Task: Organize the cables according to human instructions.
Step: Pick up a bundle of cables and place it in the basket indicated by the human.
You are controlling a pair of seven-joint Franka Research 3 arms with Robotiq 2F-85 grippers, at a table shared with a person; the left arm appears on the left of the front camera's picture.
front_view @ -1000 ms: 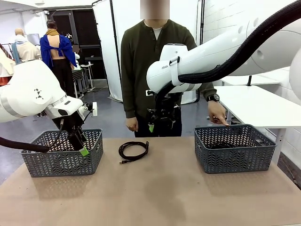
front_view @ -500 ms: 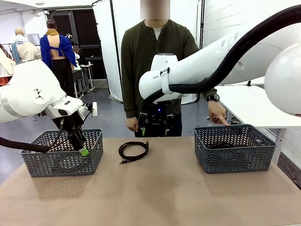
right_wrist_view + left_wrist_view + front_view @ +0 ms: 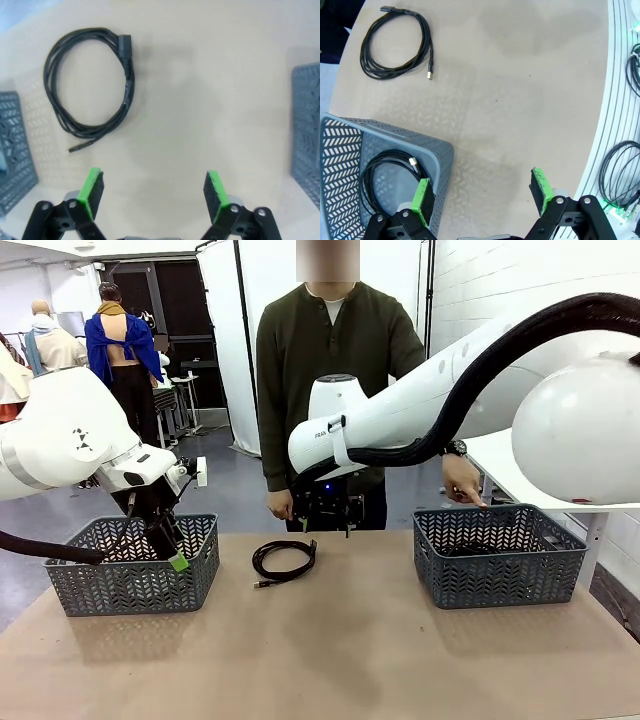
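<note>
While the left gripper [image 3: 482, 197] hangs wide open over its basket [image 3: 135, 570], the right gripper [image 3: 152, 192], spread and empty, has swung leftward above the coiled cable [image 3: 284, 560].

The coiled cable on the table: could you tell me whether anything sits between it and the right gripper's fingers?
Nothing visible does. The coiled cable lies alone on bare table, and the right gripper hangs open above it with only clear air between. Both baskets sit off to the sides.

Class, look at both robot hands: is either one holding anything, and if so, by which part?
Nothing is held. The left hand is open over the basket's wall, and the right hand is open above the table, with the coiled cable lying loose.
</note>
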